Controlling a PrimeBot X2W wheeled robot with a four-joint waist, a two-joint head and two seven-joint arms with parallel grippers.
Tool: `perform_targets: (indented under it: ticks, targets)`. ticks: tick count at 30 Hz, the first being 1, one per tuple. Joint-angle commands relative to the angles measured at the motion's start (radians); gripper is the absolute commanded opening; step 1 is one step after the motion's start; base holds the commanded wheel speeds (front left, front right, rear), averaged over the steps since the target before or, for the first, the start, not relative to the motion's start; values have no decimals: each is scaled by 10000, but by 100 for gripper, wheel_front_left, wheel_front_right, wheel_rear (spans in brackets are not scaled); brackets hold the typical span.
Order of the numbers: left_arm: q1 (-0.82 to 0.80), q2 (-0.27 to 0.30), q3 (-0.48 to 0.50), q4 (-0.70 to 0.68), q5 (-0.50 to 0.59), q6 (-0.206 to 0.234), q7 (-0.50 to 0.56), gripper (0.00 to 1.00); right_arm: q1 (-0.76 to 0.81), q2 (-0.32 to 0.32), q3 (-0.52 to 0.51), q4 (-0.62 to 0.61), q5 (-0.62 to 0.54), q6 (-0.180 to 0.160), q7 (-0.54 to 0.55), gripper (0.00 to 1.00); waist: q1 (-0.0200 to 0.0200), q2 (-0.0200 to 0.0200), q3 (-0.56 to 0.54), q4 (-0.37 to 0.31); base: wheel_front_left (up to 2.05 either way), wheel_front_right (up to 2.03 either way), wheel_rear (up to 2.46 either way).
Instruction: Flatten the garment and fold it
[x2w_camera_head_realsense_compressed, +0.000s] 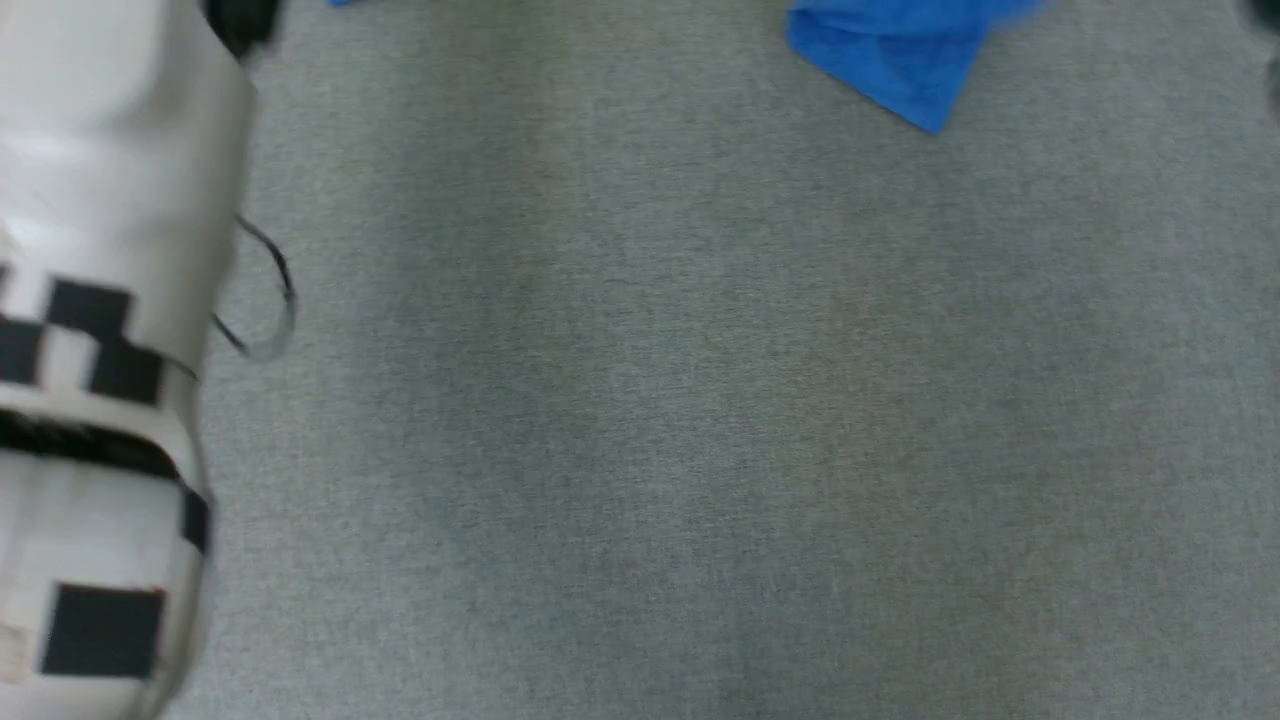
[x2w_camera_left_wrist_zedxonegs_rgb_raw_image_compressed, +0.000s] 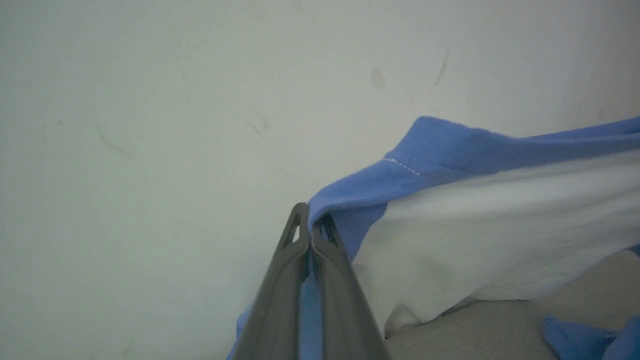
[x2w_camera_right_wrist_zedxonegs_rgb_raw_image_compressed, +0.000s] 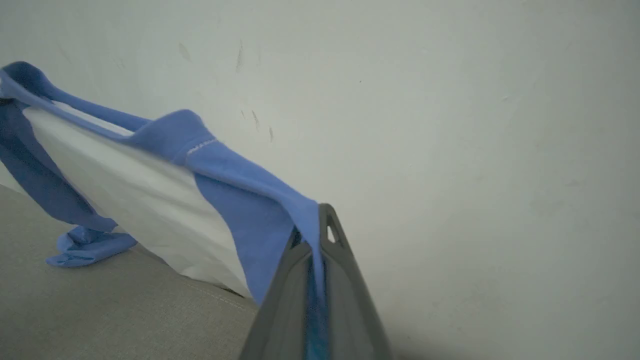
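Holding the garment (x2w_camera_left_wrist_zedxonegs_rgb_raw_image_compressed: 475, 225) up by its blue shoulders, you've got left gripper (x2w_camera_left_wrist_zedxonegs_rgb_raw_image_compressed: 312, 216) and right gripper (x2w_camera_right_wrist_zedxonegs_rgb_raw_image_compressed: 313, 225) each clamped on cloth, a sleeve trailing on the grey surface (x2w_camera_right_wrist_zedxonegs_rgb_raw_image_compressed: 100, 310) at the right wrist view's lower left, so flattening is unfinished and folding untouched.

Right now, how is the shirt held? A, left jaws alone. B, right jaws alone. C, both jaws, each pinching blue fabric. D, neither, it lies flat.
C: each wrist view shows its jaws closed on blue fabric of the garment, which hangs stretched over the grey surface.
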Motion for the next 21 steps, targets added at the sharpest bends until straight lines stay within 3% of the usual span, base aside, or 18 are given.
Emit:
perform_targets:
  ticks: [1, 8, 15, 21]
  targets:
    - [521, 66, 144, 143, -219, -20, -127, 0, 448, -197, 119, 64, 297, -101, 53, 0, -3, 0, -125, 203, 0, 0, 0]
    - [3529, -127, 929, -631, -965, -77, -341, 0, 2879, -586, 1161, -773, 1467, -101, -352, 0, -3, 0, -1033, 449, 0, 0, 0]
    - [8051, -89, 1636, -3142, -957, 369, -348, 0, 5827, -1029, 1723, -2063, 2204, -101, -1016, 0, -3, 0, -2479, 485, 0, 0, 0]
    - [11360, 210, 1614, -4901, -1143, 969, 15, 0, 8059, -1328, 1393, -2985, 2314, -101, -1244, 0, -3, 0, -3549, 454, 0, 0, 0]
